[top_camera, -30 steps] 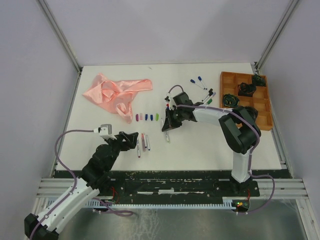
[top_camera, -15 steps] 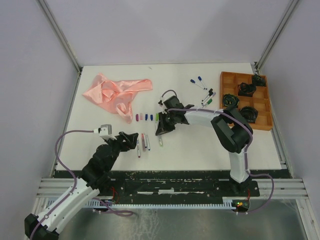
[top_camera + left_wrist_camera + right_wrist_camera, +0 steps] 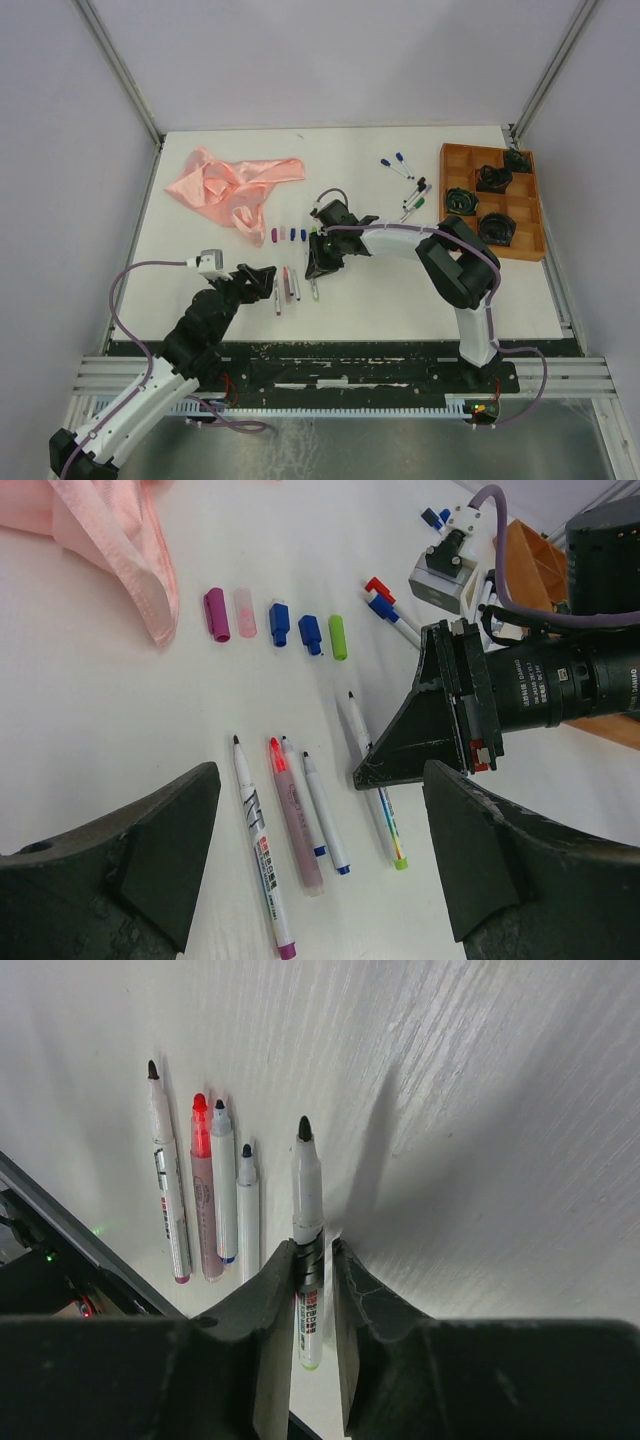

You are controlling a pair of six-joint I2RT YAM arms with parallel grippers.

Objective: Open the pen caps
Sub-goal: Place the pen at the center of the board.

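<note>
Straddling a pen [image 3: 307, 1185], right fingers [image 3: 262, 1305]; left wrist shows 5 caps [image 3: 278, 623]

The white table [image 3: 200, 260] is carrying everything. A crumpled pink cloth [image 3: 232, 185] is lying in the upper left of the top view. Five pen caps [image 3: 293, 235] are sitting in a row at centre, with five uncapped pens [image 3: 286, 285] lying just below them. Capped pens [image 3: 405, 180] are lying scattered right of centre, near an orange tray [image 3: 444, 175] at the right edge.
</note>
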